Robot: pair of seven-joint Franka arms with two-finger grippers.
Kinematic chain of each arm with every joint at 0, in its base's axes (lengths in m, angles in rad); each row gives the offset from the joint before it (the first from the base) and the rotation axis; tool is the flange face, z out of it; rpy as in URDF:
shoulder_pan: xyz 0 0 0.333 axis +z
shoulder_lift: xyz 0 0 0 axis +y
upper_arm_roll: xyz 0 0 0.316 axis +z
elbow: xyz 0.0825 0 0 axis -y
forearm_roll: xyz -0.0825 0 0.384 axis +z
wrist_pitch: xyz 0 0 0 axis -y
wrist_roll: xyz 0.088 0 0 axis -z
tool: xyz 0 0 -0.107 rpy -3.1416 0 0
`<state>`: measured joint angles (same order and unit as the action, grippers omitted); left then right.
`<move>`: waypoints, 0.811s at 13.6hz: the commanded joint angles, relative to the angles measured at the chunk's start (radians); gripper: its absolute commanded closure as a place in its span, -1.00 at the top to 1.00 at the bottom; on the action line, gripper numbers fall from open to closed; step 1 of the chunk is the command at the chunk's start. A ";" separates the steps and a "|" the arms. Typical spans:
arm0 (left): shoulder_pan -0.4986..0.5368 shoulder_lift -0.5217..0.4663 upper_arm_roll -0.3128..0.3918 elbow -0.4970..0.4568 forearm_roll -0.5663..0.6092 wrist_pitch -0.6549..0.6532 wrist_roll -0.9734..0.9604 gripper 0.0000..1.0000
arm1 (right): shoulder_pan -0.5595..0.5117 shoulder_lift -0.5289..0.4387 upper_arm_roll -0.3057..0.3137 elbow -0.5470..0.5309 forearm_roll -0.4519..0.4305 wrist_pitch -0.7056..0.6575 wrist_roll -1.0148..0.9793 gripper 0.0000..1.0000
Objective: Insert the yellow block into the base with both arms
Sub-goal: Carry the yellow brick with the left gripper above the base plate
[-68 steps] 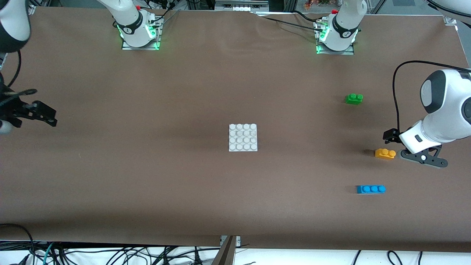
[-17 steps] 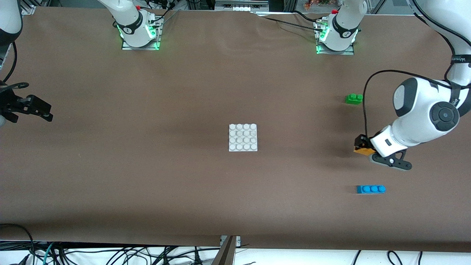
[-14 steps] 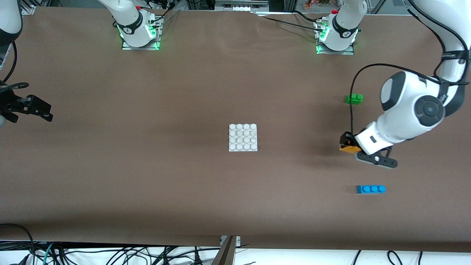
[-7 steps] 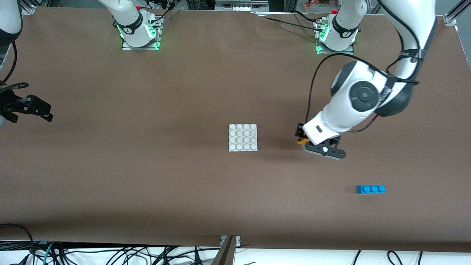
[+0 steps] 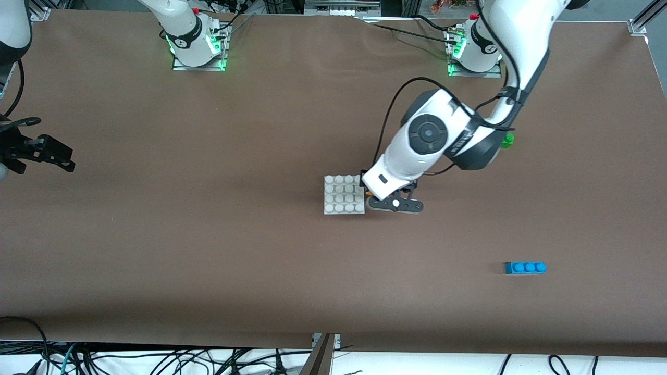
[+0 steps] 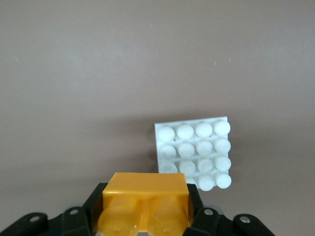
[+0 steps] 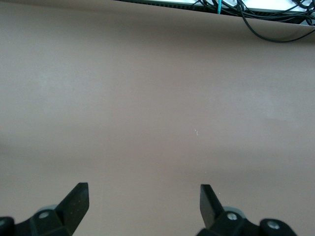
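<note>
The left gripper (image 6: 143, 216) has its two fingers (image 6: 91, 209) closed on the yellow block (image 6: 145, 194), which hangs in the air just beside the base (image 6: 194, 152), at the edge toward the left arm's end of the table. This looks like the carrying step, nearly done: next the block must come over the studs, line up square with the grid and be pressed down. The right gripper (image 7: 142, 204) waits with fingers spread wide and holding nothing, over bare table at the right arm's end; it may be needed to steady the base. In the front view the left wrist hides almost all of the block and half covers the green brick (image 5: 508, 139); the blue brick (image 5: 525, 267) lies apart.
</note>
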<state>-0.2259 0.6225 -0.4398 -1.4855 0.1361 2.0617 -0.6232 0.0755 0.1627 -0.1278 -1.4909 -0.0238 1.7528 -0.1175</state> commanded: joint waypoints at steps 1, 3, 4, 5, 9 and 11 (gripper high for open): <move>-0.160 0.049 0.141 0.053 -0.003 -0.014 -0.093 -0.44 | -0.010 -0.009 0.008 -0.011 -0.001 0.005 -0.002 1.00; -0.262 0.103 0.229 0.111 -0.009 0.023 -0.136 -0.44 | -0.010 -0.009 0.008 -0.011 -0.001 0.004 -0.001 1.00; -0.283 0.124 0.231 0.135 -0.007 0.023 -0.176 -0.44 | -0.010 -0.009 0.008 -0.011 -0.001 0.005 -0.001 1.00; -0.289 0.141 0.231 0.143 -0.006 0.028 -0.211 -0.44 | -0.008 -0.009 0.008 -0.011 -0.001 0.005 -0.001 1.00; -0.320 0.183 0.233 0.145 -0.003 0.075 -0.222 -0.43 | -0.008 -0.009 0.008 -0.011 -0.001 0.004 -0.001 1.00; -0.322 0.204 0.233 0.145 -0.003 0.119 -0.222 -0.43 | -0.008 -0.009 0.008 -0.011 -0.001 0.002 -0.001 1.00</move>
<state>-0.5295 0.7923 -0.2229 -1.3823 0.1360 2.1612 -0.8390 0.0755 0.1638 -0.1278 -1.4914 -0.0238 1.7528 -0.1175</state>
